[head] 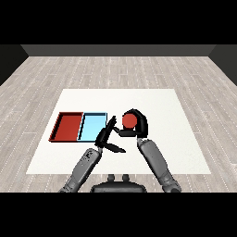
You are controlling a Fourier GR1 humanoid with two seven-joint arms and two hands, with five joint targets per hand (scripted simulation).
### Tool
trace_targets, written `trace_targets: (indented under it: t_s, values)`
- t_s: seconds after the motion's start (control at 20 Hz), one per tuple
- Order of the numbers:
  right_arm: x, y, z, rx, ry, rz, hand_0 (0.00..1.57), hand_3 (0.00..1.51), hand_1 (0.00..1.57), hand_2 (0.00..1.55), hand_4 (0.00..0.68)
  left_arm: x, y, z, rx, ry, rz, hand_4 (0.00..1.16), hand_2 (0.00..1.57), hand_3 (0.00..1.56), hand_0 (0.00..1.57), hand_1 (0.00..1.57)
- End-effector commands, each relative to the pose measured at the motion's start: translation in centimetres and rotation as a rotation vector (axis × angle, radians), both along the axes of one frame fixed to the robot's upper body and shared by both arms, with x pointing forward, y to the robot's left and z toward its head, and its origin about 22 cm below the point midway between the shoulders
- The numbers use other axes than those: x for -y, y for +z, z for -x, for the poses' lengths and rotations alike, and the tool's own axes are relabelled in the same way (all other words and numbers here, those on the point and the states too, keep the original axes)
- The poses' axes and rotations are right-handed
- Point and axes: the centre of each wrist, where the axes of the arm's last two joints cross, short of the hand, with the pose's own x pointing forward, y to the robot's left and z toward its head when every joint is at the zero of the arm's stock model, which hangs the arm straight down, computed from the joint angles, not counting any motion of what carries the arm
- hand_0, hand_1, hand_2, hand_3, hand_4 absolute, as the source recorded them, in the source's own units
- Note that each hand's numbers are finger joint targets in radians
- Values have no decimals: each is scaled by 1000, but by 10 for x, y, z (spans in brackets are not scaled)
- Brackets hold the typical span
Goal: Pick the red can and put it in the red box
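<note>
Here the right hand curls round the red can, holding it just right of the blue tray. The can's round red end faces the view, so its long axis seems to run toward the head; its body is hidden. The left hand has straight fingers spread apart beside the can. The red tray lies left of the blue tray on the table.
</note>
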Motion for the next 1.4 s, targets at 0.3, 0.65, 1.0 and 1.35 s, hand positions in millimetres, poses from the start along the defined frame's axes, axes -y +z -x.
trace_targets:
  t_s: [0.3,0.65,1.0,1.35]
  values:
    - [-17,-2,23,14,50,1,1571,1410,1571,1475,637,-3,-12,-3,-73,-44,35,0,0,0,0,0]
    - [-17,29,-5,33,74,-11,1571,1412,1571,1479,629,37,0,5,-85,-63,19,0,0,0,0,0]
    - [-17,17,11,38,82,3,1571,1414,1571,1485,657,24,-11,-7,-56,-98,58,0,0,0,0,0]
    - [-58,-3,10,20,126,-13,1571,1404,1571,1482,658,37,7,-1,-26,-43,45,0,0,0,0,0]
